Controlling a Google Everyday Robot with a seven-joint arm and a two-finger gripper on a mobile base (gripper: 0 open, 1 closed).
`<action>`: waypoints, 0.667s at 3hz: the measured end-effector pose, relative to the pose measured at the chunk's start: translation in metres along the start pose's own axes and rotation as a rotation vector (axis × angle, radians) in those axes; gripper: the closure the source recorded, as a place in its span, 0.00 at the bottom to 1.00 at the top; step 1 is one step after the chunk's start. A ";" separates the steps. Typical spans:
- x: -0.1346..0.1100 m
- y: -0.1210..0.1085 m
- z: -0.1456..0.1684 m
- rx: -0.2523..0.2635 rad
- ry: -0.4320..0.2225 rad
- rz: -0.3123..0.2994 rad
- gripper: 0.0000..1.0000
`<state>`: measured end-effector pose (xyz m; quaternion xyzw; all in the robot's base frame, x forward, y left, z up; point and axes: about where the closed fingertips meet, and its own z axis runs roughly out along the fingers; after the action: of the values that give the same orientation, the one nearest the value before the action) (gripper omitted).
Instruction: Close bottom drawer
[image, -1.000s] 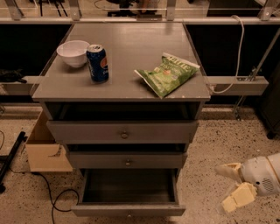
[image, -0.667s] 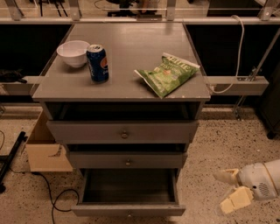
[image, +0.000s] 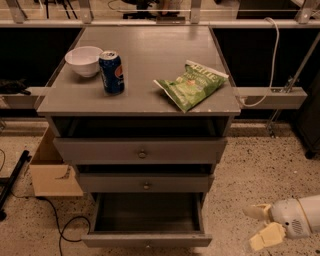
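Observation:
The bottom drawer (image: 147, 240) is the lowest of three grey drawers. It stands pulled far out, its dark empty box (image: 147, 212) open to view, with a small round knob at the centre of its narrow front panel. My gripper (image: 261, 225) is low at the right, above the floor and to the right of the drawer's front corner, apart from it. Its two pale fingers (image: 268, 236) are spread and hold nothing.
The middle drawer (image: 145, 184) and top drawer (image: 141, 150) stick out slightly. On the cabinet top are a white bowl (image: 83, 60), a blue can (image: 111, 72) and a green chip bag (image: 192, 84). A cardboard box (image: 52, 172) and cables (image: 55, 220) lie on the floor at the left.
My gripper has sunk a little lower and shifted slightly left, towards the bottom drawer's front. The drawers have not moved.

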<state>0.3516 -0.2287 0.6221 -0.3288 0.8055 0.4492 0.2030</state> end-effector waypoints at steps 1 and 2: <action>0.005 -0.010 0.014 0.021 -0.015 -0.022 0.00; 0.003 -0.038 0.029 0.060 -0.010 -0.007 0.00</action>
<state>0.3776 -0.2192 0.5833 -0.3232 0.8164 0.4259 0.2185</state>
